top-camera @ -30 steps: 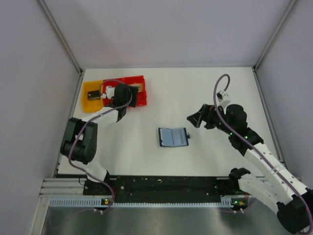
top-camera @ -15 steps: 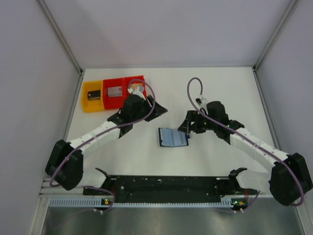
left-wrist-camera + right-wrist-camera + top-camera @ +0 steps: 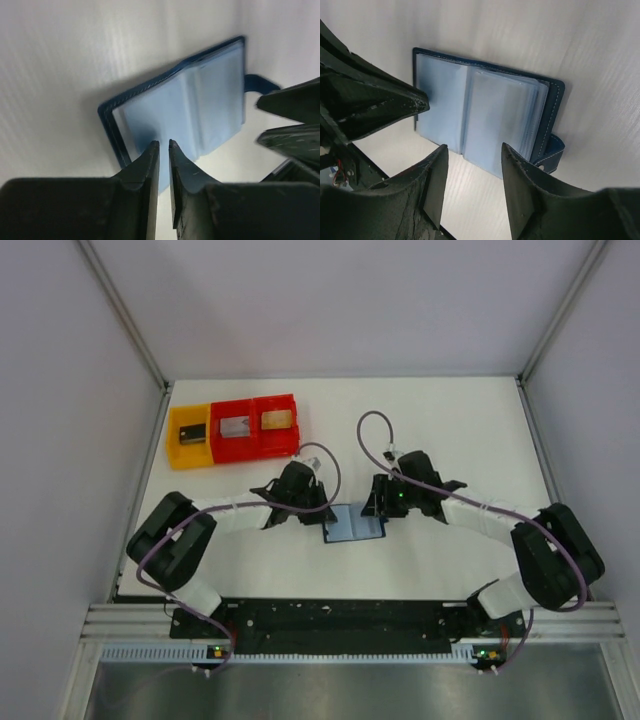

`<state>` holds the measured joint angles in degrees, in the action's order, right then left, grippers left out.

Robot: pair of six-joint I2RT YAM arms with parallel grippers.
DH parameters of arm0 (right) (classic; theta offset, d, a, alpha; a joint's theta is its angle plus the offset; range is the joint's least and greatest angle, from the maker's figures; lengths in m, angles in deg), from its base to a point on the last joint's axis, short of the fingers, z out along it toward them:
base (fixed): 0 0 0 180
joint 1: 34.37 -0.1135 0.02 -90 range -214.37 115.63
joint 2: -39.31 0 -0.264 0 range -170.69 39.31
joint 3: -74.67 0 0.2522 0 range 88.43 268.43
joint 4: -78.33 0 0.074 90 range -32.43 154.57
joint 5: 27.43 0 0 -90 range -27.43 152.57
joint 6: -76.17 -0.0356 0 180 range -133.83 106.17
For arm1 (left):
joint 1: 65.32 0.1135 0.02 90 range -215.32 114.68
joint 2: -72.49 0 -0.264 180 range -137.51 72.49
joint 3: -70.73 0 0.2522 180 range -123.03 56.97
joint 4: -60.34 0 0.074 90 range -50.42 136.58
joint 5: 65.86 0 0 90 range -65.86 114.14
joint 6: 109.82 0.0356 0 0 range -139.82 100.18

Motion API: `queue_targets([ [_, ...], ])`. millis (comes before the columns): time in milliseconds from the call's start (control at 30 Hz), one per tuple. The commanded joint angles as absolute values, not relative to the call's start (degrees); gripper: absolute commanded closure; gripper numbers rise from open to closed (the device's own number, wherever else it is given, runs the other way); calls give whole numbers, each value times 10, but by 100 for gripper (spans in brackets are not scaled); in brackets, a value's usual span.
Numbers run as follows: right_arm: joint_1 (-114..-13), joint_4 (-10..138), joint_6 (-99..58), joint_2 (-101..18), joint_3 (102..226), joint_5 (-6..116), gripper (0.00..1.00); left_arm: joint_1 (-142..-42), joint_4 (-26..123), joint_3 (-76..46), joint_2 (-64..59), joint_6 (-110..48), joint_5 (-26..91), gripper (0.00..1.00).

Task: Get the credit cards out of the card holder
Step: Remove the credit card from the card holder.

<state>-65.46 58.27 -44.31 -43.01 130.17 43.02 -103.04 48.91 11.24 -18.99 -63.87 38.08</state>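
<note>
Left end effector (image 3: 164, 145) sits at the card holder's (image 3: 200, 105) left edge, jaws narrowed to a slit; gripping or not, can't tell. The holder lies open mid-table (image 3: 450, 430). Right end effector (image 3: 472, 150) hovers open over the sleeves (image 3: 495, 115): pin the cover first, then pinch one card's edge.

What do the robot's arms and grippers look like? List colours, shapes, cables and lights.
The left arm and right arm match: white tube-like links between bulky black joints. The left gripper and right gripper each have two black, tapering, scuffed fingers. A thin purple cable loops above each wrist. Small green lights glow near the bases.
</note>
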Motion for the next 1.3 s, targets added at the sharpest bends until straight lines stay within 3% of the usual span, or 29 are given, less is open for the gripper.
queue_targets([
  [0,-660,614,-447,-444,1304,460,54,-1034,510,157,-206,-637,372,86],
  [267,-660,618,-439,-479,1302,460,55,-1040,491,189,-214,-635,347,93],
  [1267,-665,547,-441,-437,1312,524,57,-1071,483,252,-164,-685,328,99],
])
